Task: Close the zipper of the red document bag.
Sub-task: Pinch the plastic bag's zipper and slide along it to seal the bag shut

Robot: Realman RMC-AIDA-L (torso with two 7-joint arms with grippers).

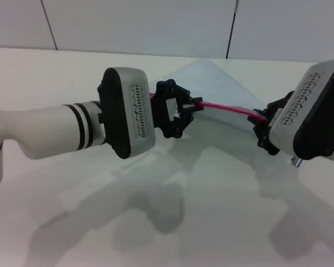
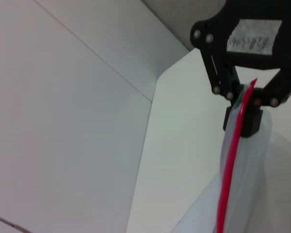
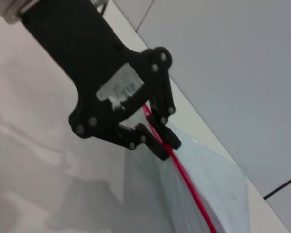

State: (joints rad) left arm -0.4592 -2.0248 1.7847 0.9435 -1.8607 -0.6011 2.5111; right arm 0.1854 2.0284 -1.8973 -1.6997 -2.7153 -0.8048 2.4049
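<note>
Above the white table (image 1: 39, 72), lifted clear of its surface, the red document bag (image 1: 211, 83) hangs stretched between the two arms; its translucent body falls away toward twelve o'clock in the head view, its red edge uppermost. That edge is the zipper (image 1: 225, 109), drawn taut as a thin red line running from about ten o'clock to four o'clock between the grippers; holding it taut looks deliberate, since a slack strip would buckle before a slider.

The left gripper (image 1: 185, 113) sits near the centre of the head view, at the nine o'clock end of the visible strip; its fingers are narrowed around the red edge, and the right wrist view shows its dark pads pinched on the strip with the pouch trailing below. The right gripper (image 1: 263, 123) is at the three o'clock end; the left wrist view shows its jaws closed onto the strip and the pouch edge together, which I judge to be the anchoring grip.

The slider itself I cannot make out; it may lie inside one of the two grips. So I cannot say how much of the zipper is already closed. My reading is that one gripper anchors while the other runs along the strip; the chief risk is the thin plastic slipping out of the anchoring pinch under tension.
</note>
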